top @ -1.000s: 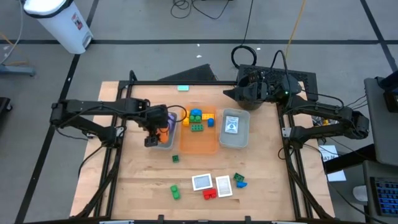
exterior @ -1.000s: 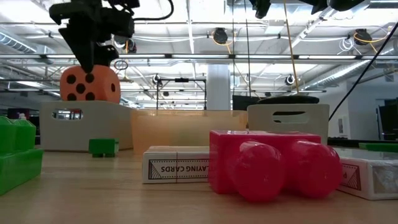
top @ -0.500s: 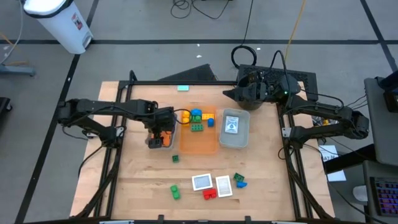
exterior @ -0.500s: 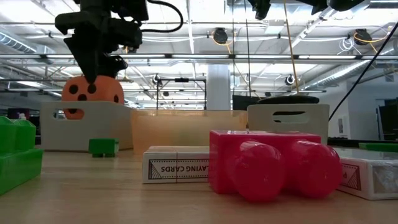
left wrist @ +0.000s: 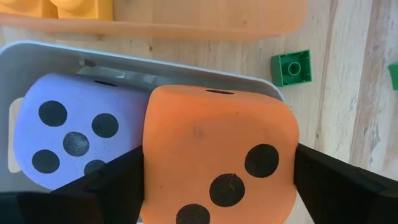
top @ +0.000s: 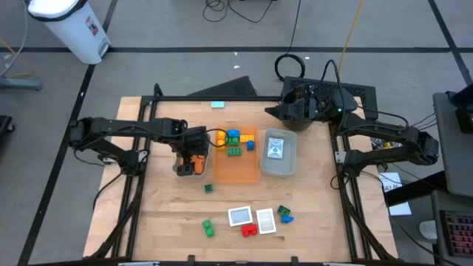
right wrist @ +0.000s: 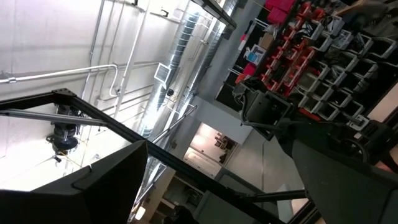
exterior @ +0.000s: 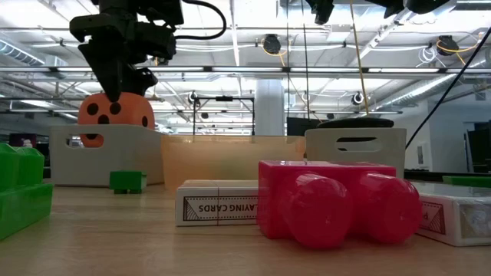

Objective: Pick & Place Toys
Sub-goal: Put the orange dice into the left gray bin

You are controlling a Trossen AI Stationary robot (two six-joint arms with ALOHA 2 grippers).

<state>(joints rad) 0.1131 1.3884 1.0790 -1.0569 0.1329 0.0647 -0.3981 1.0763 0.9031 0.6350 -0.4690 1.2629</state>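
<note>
Reaching down over the grey tray (top: pixel 194 171), left gripper (top: pixel 191 157) astride the orange die (left wrist: pixel 217 155), grip uncertain.

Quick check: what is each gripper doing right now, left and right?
Left gripper: around the orange die in the grey tray; can't tell if it still grips.
Right gripper: open, empty, parked at the table's back.

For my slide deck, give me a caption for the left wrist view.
Left end effector lowering orange die into grey tray beside purple die.
</note>
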